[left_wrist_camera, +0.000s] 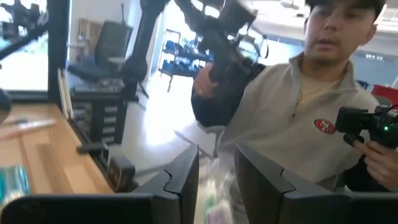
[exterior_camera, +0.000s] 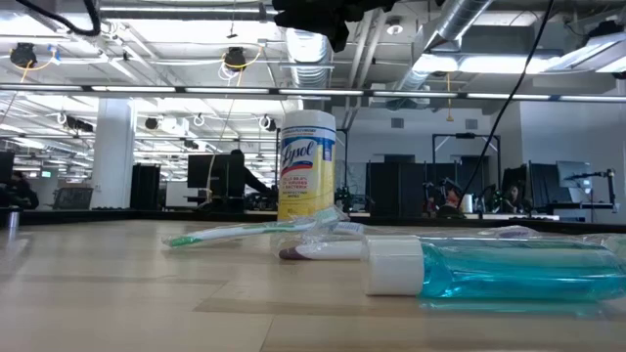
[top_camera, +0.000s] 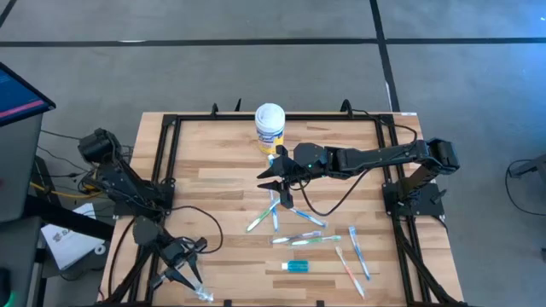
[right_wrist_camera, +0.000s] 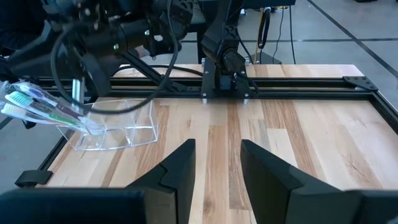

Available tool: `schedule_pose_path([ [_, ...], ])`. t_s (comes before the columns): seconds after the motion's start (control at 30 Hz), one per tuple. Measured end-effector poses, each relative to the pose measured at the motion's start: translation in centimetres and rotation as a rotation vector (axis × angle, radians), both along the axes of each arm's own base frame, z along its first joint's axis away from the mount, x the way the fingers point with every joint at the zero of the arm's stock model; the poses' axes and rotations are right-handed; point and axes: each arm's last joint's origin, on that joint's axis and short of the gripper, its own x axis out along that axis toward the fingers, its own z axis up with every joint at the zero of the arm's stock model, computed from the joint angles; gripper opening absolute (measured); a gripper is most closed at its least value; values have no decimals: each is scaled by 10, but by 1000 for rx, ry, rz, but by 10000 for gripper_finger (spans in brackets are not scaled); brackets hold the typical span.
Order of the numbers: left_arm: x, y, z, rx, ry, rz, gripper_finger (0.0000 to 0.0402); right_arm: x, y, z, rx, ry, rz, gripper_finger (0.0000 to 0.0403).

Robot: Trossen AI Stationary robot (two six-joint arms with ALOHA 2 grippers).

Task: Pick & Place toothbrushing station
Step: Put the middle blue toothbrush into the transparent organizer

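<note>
A: Where are the grippers?

B: In the high view, the left gripper (top_camera: 183, 271) sits at the lower left, at a clear plastic organiser tray (right_wrist_camera: 118, 130) at the table's (top_camera: 222, 162) edge. Its fingers look pinched on the tray itself (left_wrist_camera: 214, 202); toothbrushes already stand in the tray.

A: And the right?

B: The right gripper (top_camera: 275, 183) hovers mid-frame with its jaws parted and nothing between them, above scattered slim plastic toothbrushes (top_camera: 299, 239) and a small teal toothpaste tube (top_camera: 298, 267), near a white-lidded yellow wipes canister (top_camera: 270, 128).

A: Which step?

B: Likely moving the tray. Next, bring it back over the table.
</note>
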Motion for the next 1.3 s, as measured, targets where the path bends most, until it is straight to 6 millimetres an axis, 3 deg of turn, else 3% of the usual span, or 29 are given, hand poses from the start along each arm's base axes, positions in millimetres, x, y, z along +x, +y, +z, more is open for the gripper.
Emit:
schedule_pose_path([
  [0.4,16,20,10,29,-75,249,97,-16,2,-27,64,339,-36,118],
  [0.7,41,46,10,19,-62,416,97,-35,22,-44,129,605,-64,118],
  [0.97,56,67,10,16,-57,534,97,-43,39,-55,131,664,-110,118],
  [1.3,62,75,10,18,-57,578,98,-52,39,-77,109,700,-234,118],
])
